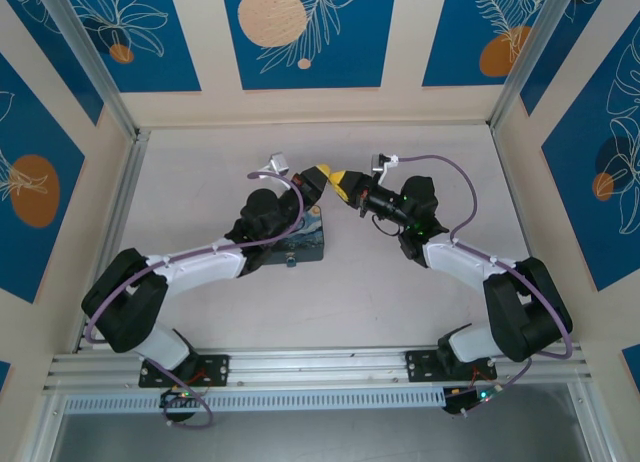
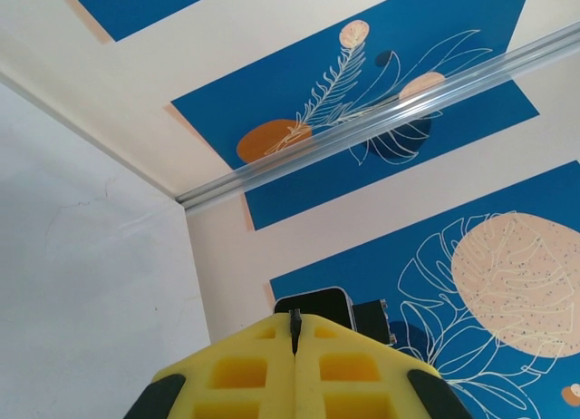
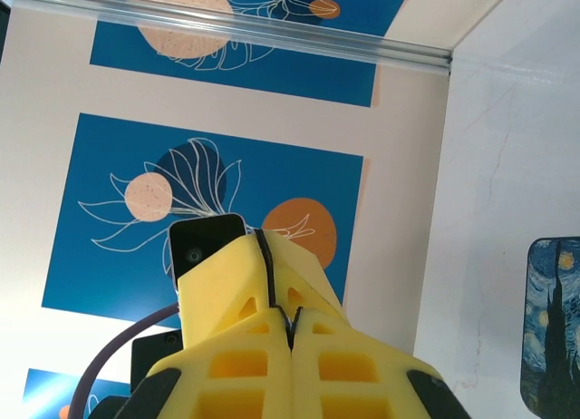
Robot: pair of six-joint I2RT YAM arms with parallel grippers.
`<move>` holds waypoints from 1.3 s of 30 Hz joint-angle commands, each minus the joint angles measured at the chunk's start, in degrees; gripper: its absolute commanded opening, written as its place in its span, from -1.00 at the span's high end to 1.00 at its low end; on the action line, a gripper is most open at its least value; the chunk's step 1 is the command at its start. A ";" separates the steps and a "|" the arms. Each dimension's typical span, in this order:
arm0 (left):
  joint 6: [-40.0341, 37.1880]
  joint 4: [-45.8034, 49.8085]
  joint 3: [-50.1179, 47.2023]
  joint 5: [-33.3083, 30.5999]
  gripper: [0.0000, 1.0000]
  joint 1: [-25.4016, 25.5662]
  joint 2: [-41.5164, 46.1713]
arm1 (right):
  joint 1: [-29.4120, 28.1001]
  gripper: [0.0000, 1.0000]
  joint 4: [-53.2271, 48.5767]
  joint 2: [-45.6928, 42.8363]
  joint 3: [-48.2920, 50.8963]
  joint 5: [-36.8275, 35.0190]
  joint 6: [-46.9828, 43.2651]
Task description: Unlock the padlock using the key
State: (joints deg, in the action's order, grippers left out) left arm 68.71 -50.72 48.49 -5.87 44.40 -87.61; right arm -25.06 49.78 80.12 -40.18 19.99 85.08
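1. My left pincer (image 1: 322, 174) and right pincer (image 1: 345, 186) met tip to tip in the air above the middle of the table (image 1: 200, 162).
2. The back wall (image 1: 300, 107) and both side walls stood well apart from the tips, with bare table on every side of them.
3. The nearest thing was the box (image 1: 300, 240), which lay flat on the table under my left forearm, nearer the tips than the bases.
4. From the right wrist, the box's edge showed at the far right, apart from my fingers (image 3: 236, 365).
5. My left pincer was clamped on a thin dark sliver, which I took for the key (image 2: 294, 326).
6. The key poked out of the seam at the fingertips, its long axis in line with the fingers, pointing at my right pincer.
7. My right pincer was closed, its pads pressed together; what lay between them I couldn't tell.
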 commanded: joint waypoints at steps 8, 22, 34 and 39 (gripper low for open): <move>-0.50 12.80 0.06 -2.34 -0.60 0.25 6.91 | 2.01 1.00 -1.50 -3.29 3.24 2.37 -2.45; -16.86 63.62 1.95 4.99 -1.00 -17.49 19.82 | 3.99 1.00 -20.06 -17.16 13.37 4.80 -14.79; -28.57 62.77 0.73 4.57 -1.00 -19.27 8.66 | 4.22 1.00 -35.85 -34.79 23.39 -0.83 -19.61; -28.08 58.35 1.68 7.80 -1.00 -19.27 3.65 | 4.69 1.00 -39.13 -38.05 23.91 -0.48 -19.87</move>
State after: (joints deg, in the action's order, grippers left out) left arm 42.33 10.92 49.76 -0.86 25.61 -81.89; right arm -20.78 14.44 43.40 -17.10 19.88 66.89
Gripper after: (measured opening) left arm 0.999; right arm 0.064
